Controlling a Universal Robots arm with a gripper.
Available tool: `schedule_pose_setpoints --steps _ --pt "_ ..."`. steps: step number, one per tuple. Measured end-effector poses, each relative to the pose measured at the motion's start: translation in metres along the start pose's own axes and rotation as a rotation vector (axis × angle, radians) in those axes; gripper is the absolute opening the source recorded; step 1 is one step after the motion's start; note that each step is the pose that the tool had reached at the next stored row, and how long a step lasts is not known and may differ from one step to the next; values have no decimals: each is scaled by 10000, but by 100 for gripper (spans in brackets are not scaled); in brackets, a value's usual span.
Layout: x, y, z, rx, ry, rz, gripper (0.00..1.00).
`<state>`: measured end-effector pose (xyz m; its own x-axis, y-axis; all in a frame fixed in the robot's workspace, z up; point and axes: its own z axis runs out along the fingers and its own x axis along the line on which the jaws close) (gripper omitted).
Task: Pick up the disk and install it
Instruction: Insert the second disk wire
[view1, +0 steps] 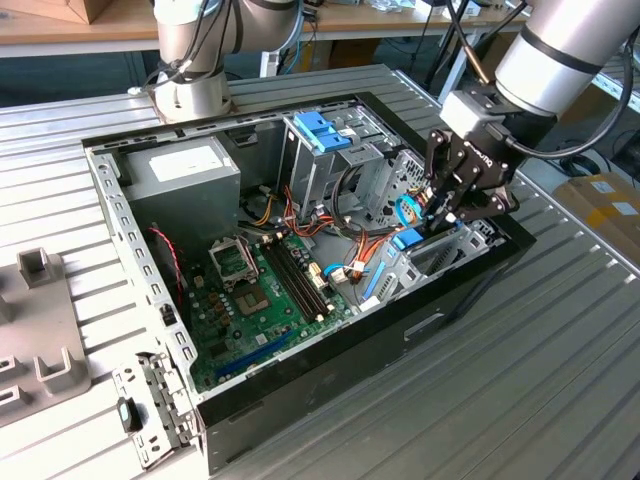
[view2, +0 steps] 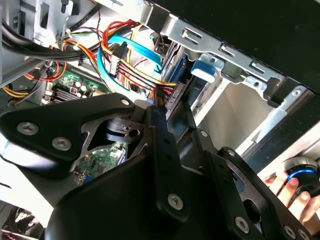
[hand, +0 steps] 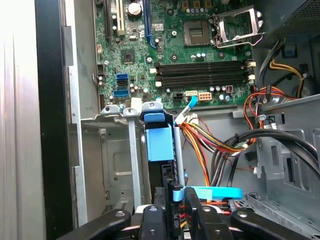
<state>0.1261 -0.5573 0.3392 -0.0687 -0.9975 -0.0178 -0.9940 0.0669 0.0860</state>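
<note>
Your arm (view1: 560, 50) is a silver-grey tube with a black joint band, black cables running alongside it. Beneath sits a black wrist block, then the gripper (view1: 447, 200), built of matte black linkage plates. In the second wrist view, its plates (view2: 65, 130) carry round silver screw heads.

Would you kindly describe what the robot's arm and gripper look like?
The arm is a thick silver-grey cylinder with a black band, trailed by black cables. Its gripper is matte black: angular linkage plates fastened with silver screws, carrying small white lettering.
</note>
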Motion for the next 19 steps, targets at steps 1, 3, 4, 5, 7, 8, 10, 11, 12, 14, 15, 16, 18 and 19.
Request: schedule_pose_setpoints --steps 1,3,4,5,7,8,10,11,12,14,15,16,18,19 --pt "0 2 -20 0 2 0 29" --pt "-1 4 -50 0 5 0 29" --pt "-1 6 -66 0 4 0 29" --pt "-1 7 -86 0 7 0 29" --pt "-2 12 -140 0 5 0 29" --pt "-3 15 -172 0 6 0 29" --pt "-4 21 -238 0 6 0 29" --pt "-4 22 -253 0 6 0 29" --pt "-5 23 -269 0 6 0 29" --pt "-5 24 -282 0 3 0 29" --pt "-5 24 -282 -1 2 -1 29" --pt "-5 24 -282 -1 2 -1 29" --pt "-6 14 -287 -13 10 0 29" --pt "-7 5 -287 -30 11 0 29"
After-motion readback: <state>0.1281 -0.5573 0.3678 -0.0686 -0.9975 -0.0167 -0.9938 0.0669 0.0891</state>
